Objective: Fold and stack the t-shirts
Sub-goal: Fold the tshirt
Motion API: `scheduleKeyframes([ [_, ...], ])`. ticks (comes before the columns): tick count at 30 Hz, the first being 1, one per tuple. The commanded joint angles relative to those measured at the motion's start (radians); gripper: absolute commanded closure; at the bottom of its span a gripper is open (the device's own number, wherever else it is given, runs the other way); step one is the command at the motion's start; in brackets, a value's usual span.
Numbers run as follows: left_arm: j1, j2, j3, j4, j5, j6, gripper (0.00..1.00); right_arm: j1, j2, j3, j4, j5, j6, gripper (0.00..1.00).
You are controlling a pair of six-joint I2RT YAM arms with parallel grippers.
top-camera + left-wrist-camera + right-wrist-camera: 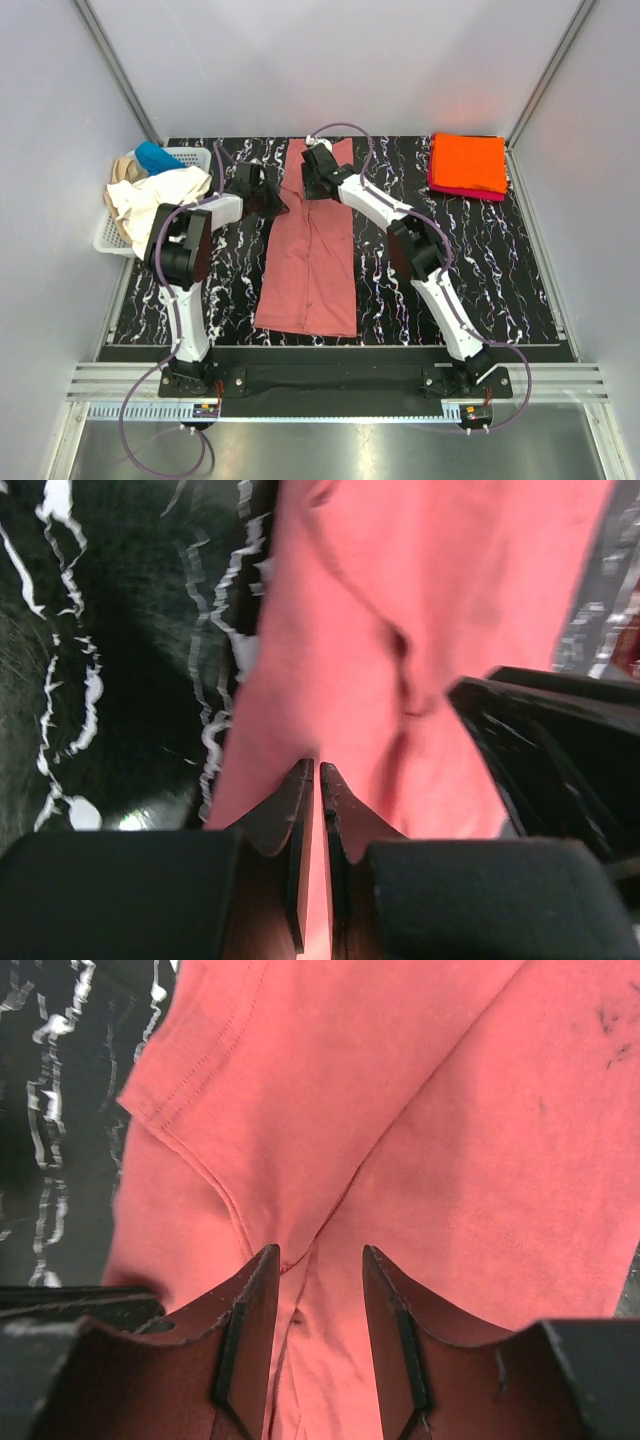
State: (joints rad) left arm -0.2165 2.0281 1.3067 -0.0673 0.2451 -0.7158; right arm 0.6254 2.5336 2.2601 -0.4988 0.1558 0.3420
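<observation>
Nearest me, a brushed-metal ledge (330,450) fronts the rig. Just past the two arm bases, the dusty salmon-pink cotton t-shirt (310,260) lies flat on the black, white-veined marble-look tabletop (480,270), narrowed to a long strip running near to far.

Both arms stretch to its far end. The left gripper (318,772) is at the strip's left edge, fingers squeezed almost together on a thin pinch of pink cloth. I'd say it's taking that end to fold it toward us. The right gripper (320,1255) hangs over the middle of the same end, jaws spread either side of a seam ridge, clamping nothing.

Off to the far left, the white plastic lattice basket (105,238) holds a heap: a cream-white tee (150,195), a tan tee (122,168) and a blue tee (155,155), waiting their turn. In the far right corner, a bright orange tee (468,160) folded square sits on a magenta tee (460,190), presumably where this one goes. Pale grey walls (300,60) box it all in.
</observation>
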Motion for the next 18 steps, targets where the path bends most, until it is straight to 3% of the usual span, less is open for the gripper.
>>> scheduleKeyframes([
  [1,0.011,0.043,0.031,0.041,0.019,-0.013,0.89,0.037,0.010,0.067,-0.030,0.122,-0.064,0.54],
  [18,0.014,0.044,0.005,0.047,0.003,-0.031,0.89,0.048,0.005,0.081,-0.046,0.093,-0.018,0.53],
])
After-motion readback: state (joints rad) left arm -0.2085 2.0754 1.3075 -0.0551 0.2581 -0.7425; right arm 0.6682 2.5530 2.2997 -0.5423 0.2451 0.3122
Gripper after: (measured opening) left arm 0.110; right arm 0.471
